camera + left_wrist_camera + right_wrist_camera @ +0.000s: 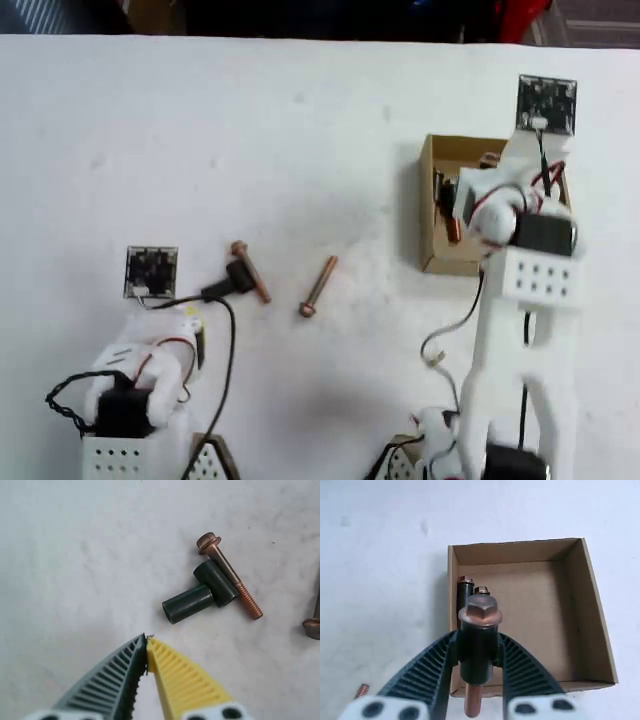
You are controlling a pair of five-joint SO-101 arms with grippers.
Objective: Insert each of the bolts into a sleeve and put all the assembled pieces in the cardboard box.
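Open brown cardboard box (520,544) on table (200,120), two sleeved bolts (466,591) side by side along one inner wall. Third sleeved bolt (478,652), copper in black, clamped in right gripper (477,640) over box, shank poking out far end. Well apart: two empty black sleeves (187,605) touching in a V, one bolt (229,577) against them, another loose bolt (319,286) near.
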